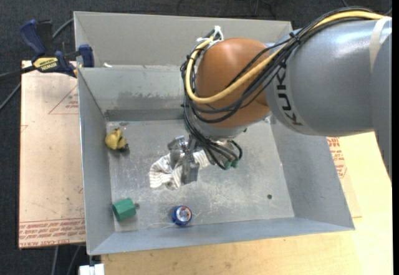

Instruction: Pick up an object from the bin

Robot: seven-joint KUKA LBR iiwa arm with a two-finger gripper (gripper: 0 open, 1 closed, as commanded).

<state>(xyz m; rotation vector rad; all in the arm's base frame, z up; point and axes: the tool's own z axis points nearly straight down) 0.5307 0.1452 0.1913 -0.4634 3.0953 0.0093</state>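
Grey bin (pixel 93 143) holds a yellow lump (pixel 115 140), green block (pixel 124 208) and blue cap (pixel 181 215). The gripper (pixel 185 164) is down on the crumpled white wrapper (pixel 161 174) mid-bin, and I can't tell its grip.

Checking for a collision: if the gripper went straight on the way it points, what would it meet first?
Probably the crumpled white thing in the middle of the bin, lying right under the gripper. Depth is unclear, so they may already touch.
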